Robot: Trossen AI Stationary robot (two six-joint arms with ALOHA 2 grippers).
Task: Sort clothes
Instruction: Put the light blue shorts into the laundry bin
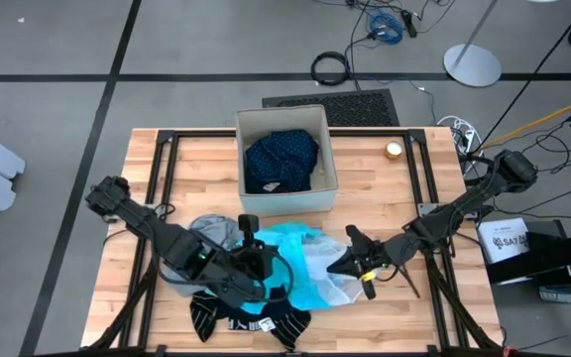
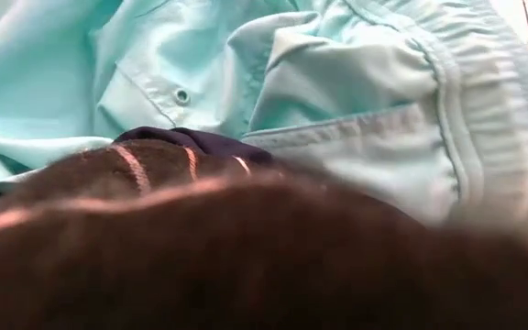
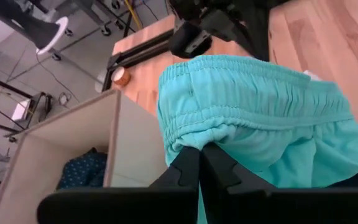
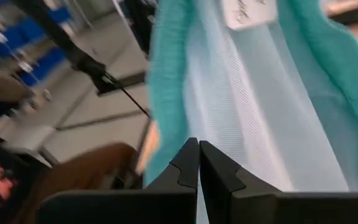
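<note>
Fingers [image 3: 199, 163] of the left arm are pressed together on the gathered elastic edge of the one pair of turquoise shorts [image 3: 260, 118], as the left wrist view shows; from above, these left fingers [image 1: 256, 260] sit near the middle of the bench [image 1: 206, 169], just left of centre. The right fingers [image 4: 197, 163] are also closed together, with sheer pale fabric right in front of them; whether they pinch it cannot be told. From above, the right fingers [image 1: 350, 260] stand at about five o'clock, at the right edge of the heap.

Counted from above, the heap holds one pair of turquoise shorts [image 1: 290, 253] in the middle, their own white sheer lining showing on the right side, one grey top [image 1: 216, 230] at its upper left, and one black white-striped garment [image 1: 206, 315] at the near edge under the left arm. One navy dotted piece [image 1: 281, 161] lies inside the single beige fabric box [image 1: 325, 188], which stands at twelve o'clock from the heap, well apart from both grippers.

One small round tin-like object [image 1: 394, 150] sits on the bench at about two o'clock, near the far right edge. Two arms, one box, one heap. The low view is filled by turquoise cloth [image 2: 337, 82] with a dark blurred mass in front.
</note>
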